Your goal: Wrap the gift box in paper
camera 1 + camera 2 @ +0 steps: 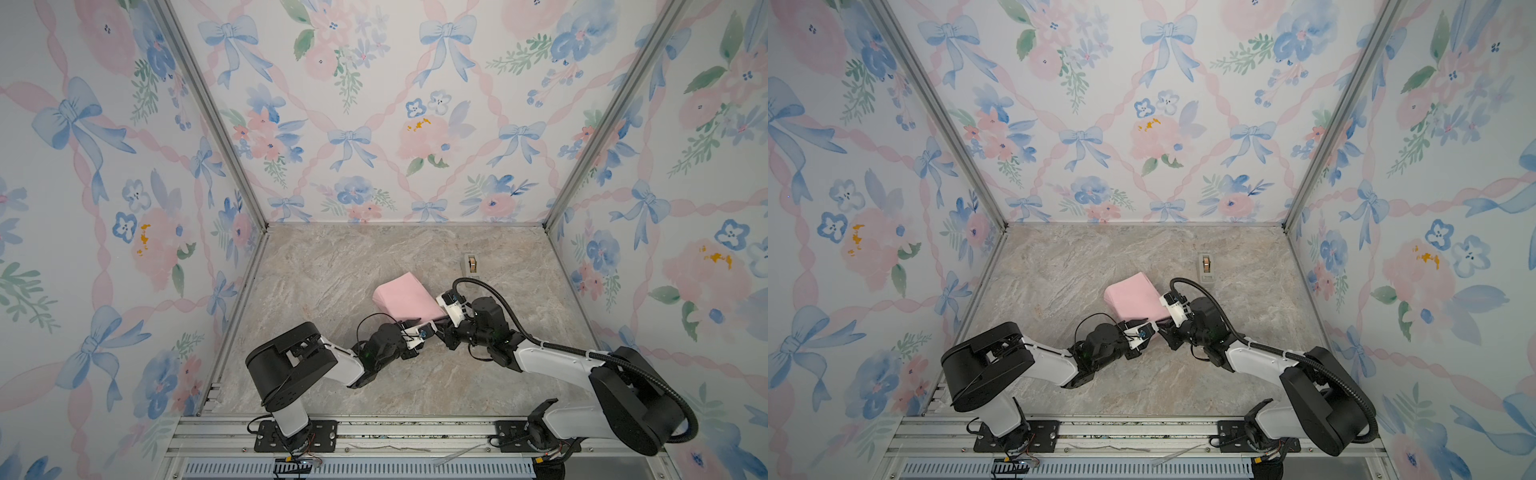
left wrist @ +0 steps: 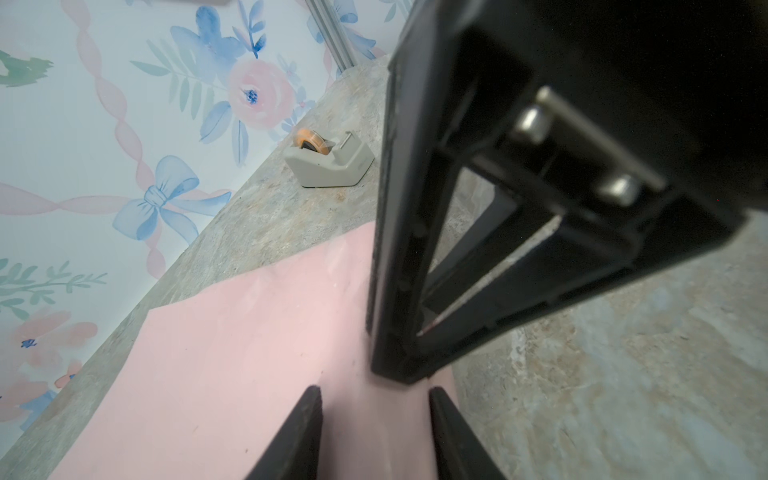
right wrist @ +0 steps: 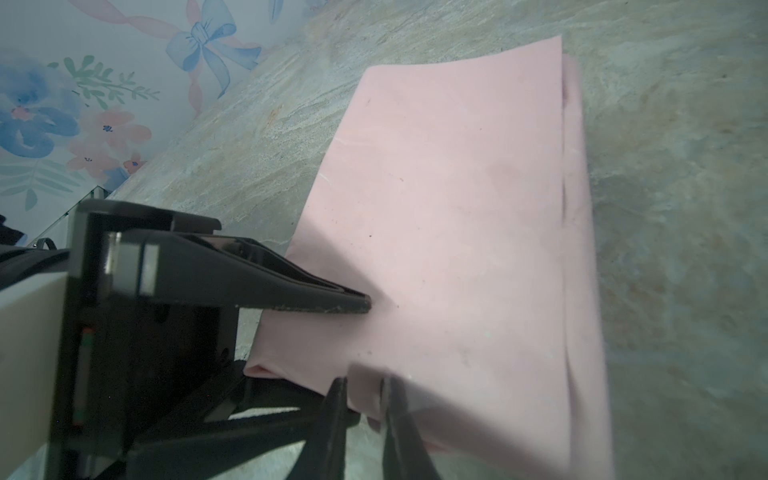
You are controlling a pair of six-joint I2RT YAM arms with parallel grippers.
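The paper [image 1: 409,301] [image 1: 1136,299] lies pale pink side out, folded into a bundle at mid-table. The gift box is hidden; nothing dark shows through the wrap. In the left wrist view my left gripper [image 2: 374,390] straddles the bundle's near end, the paper [image 2: 249,353] filling the gap between its fingers. The right wrist view shows one of that gripper's fingers [image 3: 332,303] flat on top of the paper [image 3: 449,208]. Right beside it, my right gripper [image 3: 363,380] pinches a small flap at the paper's near corner. In both top views the two grippers meet at the bundle's near right corner.
A beige tape dispenser [image 1: 471,264] [image 1: 1205,264] [image 2: 332,164] stands on the marble table behind and right of the paper. Flowered walls close in the left, back and right sides. The arm bases sit on the metal rail [image 1: 374,432] at the front.
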